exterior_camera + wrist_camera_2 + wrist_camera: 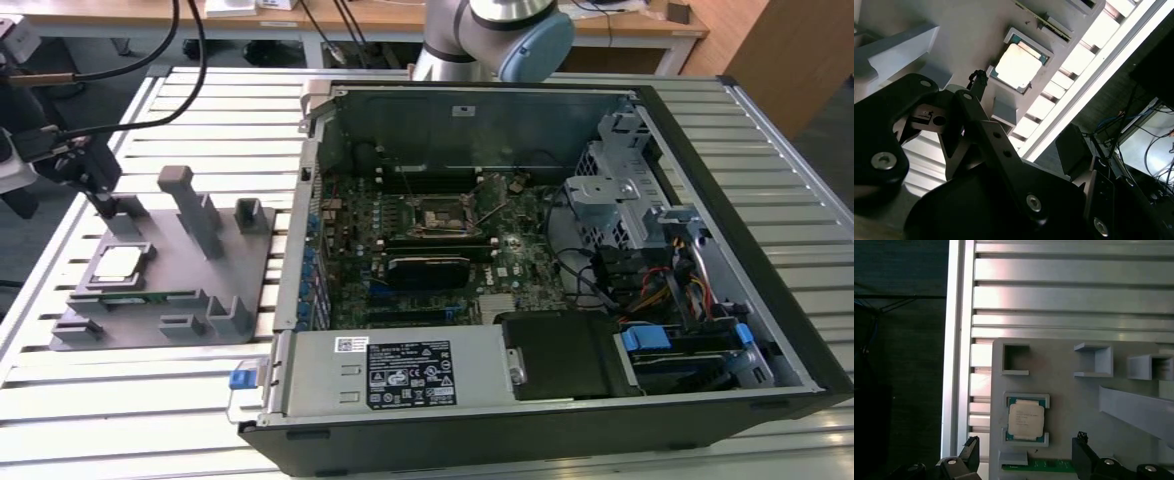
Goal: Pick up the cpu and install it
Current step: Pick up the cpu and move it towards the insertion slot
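The jaws stand released, wide apart and empty, over the grey tray (1064, 390). The cpu (1026, 420) lies in the tray's square recess, between the tips and apparently untouched; the fine print on its lid is unreadable. The open computer case (534, 120) sits on the table (134, 400), towards the exterior view's right.

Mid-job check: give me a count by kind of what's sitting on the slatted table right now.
cpu: 1, lying in the tray
grey tray: 1
green board: 1, in the tray beside the cpu
open computer case: 1
Total: 4
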### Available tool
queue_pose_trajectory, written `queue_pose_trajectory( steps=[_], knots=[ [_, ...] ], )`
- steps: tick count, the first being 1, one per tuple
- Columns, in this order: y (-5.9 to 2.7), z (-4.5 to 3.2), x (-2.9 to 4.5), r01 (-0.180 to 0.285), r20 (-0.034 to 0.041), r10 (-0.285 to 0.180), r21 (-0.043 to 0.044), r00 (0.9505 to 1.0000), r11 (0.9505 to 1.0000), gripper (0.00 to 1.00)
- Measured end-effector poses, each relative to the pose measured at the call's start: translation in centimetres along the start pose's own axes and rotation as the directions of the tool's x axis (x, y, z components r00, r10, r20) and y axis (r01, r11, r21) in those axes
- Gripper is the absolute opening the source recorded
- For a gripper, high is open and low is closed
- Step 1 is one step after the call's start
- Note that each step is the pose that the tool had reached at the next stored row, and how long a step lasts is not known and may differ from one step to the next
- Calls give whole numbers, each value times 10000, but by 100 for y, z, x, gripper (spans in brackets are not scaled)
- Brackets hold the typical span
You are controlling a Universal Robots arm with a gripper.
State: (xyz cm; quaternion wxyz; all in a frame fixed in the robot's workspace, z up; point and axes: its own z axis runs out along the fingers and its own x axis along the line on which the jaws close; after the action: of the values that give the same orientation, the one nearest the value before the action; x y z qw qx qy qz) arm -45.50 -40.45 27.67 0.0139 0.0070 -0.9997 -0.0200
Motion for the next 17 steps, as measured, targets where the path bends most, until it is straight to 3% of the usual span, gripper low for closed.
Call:
queue_pose_trajectory(
  steps=[17],
  knots=[
    [-4,96,-3,0,1,0,0,10000,10000,82]
  ],
)
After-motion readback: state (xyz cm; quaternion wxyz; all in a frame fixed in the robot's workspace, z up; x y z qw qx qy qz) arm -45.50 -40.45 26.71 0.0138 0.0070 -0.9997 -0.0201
